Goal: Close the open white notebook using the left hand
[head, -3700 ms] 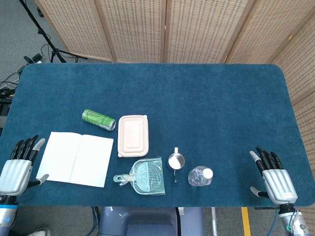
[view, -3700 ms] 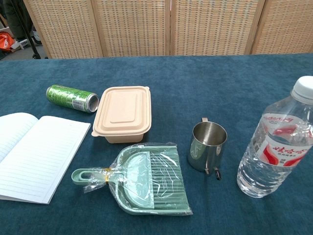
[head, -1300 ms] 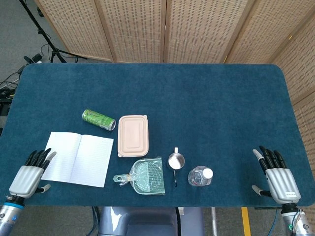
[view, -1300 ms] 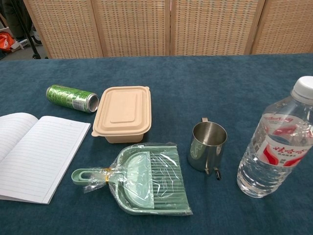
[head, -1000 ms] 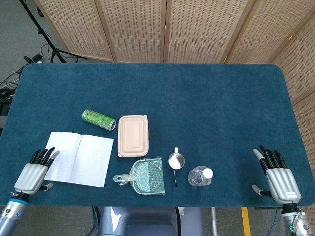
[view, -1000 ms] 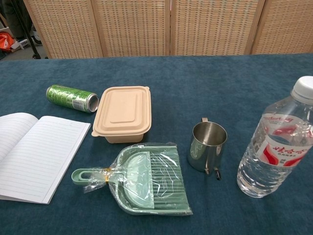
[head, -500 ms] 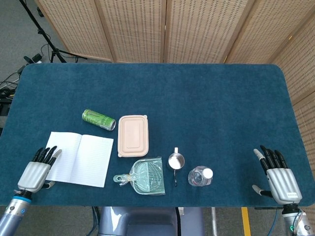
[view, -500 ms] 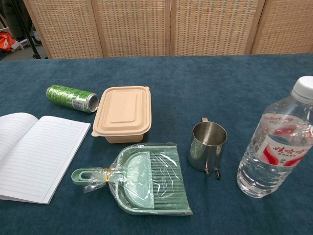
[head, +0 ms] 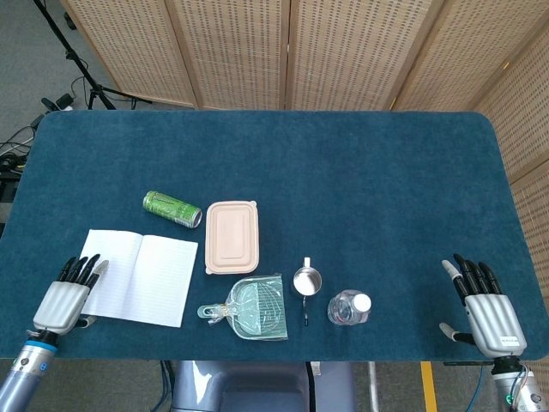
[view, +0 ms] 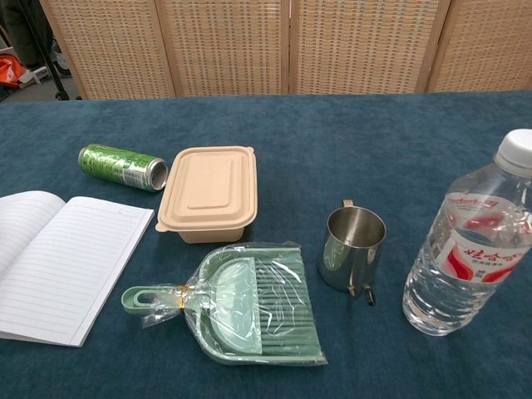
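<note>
The white notebook [head: 141, 277] lies open and flat near the table's front left, its lined right page [view: 58, 266] showing in the chest view. My left hand [head: 67, 297] is at the notebook's left edge, fingers straight and apart, fingertips over the outer margin of the left page. It holds nothing. My right hand [head: 482, 309] hovers open over the front right of the table, far from the notebook. Neither hand appears in the chest view.
A green can [head: 172, 209] lies on its side behind the notebook. A beige lidded box [head: 231, 236], a wrapped green dustpan [head: 251, 306], a steel cup [head: 306, 281] and a water bottle [head: 349, 307] stand right of it. The blue table [head: 343, 172] fronts wicker screens.
My left hand has come down to the table top and moved a little right, to the notebook's left edge. The notebook and my right hand stay put.
</note>
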Available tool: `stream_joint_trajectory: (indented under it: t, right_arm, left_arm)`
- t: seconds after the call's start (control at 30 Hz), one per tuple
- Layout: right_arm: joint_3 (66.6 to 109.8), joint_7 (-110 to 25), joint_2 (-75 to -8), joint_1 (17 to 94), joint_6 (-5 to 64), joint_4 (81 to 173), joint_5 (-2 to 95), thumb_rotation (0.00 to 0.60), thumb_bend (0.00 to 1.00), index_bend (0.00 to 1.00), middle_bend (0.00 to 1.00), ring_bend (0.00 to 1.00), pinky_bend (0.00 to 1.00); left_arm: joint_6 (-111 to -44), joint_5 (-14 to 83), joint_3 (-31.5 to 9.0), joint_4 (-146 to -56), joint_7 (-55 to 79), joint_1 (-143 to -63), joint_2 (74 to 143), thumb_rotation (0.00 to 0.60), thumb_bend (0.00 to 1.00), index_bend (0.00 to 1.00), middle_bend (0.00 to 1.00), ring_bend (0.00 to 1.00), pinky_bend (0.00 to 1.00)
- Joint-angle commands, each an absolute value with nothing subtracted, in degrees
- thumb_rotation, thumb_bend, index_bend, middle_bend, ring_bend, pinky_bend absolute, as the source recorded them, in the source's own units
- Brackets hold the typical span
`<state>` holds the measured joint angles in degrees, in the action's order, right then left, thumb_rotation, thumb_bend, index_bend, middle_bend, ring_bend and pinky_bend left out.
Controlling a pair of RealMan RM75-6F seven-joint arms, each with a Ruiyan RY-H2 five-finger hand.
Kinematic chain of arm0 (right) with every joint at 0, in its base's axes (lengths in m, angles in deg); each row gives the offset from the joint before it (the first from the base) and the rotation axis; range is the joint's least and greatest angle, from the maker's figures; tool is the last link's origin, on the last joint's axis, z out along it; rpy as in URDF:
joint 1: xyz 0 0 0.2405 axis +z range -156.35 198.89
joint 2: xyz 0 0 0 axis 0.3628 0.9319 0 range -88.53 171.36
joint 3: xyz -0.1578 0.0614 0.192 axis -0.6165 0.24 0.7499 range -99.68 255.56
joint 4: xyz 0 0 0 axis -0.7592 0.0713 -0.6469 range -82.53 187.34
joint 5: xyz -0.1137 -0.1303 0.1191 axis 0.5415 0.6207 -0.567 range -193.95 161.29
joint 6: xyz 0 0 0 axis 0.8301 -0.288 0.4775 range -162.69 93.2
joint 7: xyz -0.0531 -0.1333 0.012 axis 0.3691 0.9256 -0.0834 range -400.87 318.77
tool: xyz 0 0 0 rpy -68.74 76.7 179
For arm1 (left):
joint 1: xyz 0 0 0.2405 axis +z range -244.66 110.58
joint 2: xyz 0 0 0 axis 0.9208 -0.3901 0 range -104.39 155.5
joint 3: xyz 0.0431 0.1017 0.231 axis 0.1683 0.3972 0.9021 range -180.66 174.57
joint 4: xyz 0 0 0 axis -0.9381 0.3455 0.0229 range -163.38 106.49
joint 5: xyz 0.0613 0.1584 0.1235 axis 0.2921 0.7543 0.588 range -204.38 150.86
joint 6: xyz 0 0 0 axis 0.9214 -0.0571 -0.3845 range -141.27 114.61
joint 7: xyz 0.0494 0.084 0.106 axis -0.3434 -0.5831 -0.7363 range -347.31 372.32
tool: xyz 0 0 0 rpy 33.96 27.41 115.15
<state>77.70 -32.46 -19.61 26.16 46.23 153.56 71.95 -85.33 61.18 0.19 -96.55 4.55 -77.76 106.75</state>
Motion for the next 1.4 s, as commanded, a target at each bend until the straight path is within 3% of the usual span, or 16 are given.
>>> stream_joint_trajectory:
  t: [0.03, 0.2, 0.37, 0.57, 0.9, 1.17, 1.4]
  right_arm:
    - [77.67, -32.53, -19.61, 26.13, 46.31, 153.53, 72.12, 0.600, 0.00, 0.00, 0.00, 0.00, 0.00]
    - [77.62, -32.48, -19.65, 26.14, 46.26, 153.52, 72.21, 0.600, 0.00, 0.00, 0.00, 0.00, 0.00]
    - [77.59, -32.44, -19.68, 26.12, 46.26, 153.53, 72.29, 0.600, 0.00, 0.00, 0.00, 0.00, 0.00]
    - [77.63, -32.50, -19.66, 26.12, 46.25, 153.52, 72.22, 0.600, 0.00, 0.00, 0.00, 0.00, 0.00]
    - [77.61, -32.42, -19.67, 26.13, 46.18, 153.52, 72.26, 0.600, 0.00, 0.00, 0.00, 0.00, 0.00]
    - [77.61, -32.51, -19.62, 26.10, 46.20, 153.53, 72.27, 0.600, 0.00, 0.00, 0.00, 0.00, 0.00]
    - [77.62, -32.52, -19.64, 26.14, 46.03, 153.39, 72.13, 0.600, 0.00, 0.00, 0.00, 0.00, 0.00]
  left_arm:
    - [-86.34, 61.85, 0.30, -95.49, 3.81, -77.69, 107.39, 0.600, 0.00, 0.00, 0.00, 0.00, 0.00]
    - [-90.53, 64.69, 0.58, -93.31, 3.97, -77.34, 108.53, 0.600, 0.05, 0.00, 0.00, 0.00, 0.00]
    - [-95.28, 67.77, 0.69, -90.70, 5.92, -77.14, 109.78, 0.600, 0.19, 0.00, 0.00, 0.00, 0.00]
    - [-100.13, 69.74, 0.02, -87.28, 8.27, -76.93, 111.92, 0.600, 0.25, 0.00, 0.00, 0.00, 0.00]
    - [-109.32, 73.23, -1.09, -83.97, 14.09, -76.85, 115.02, 0.600, 0.24, 0.00, 0.00, 0.00, 0.00]
    - [-112.63, 73.68, -1.72, -82.96, 17.96, -76.83, 117.10, 0.600, 0.06, 0.00, 0.00, 0.00, 0.00]
    - [-112.70, 72.24, -1.99, -85.63, 19.84, -76.22, 116.07, 0.600, 0.04, 0.00, 0.00, 0.00, 0.00]
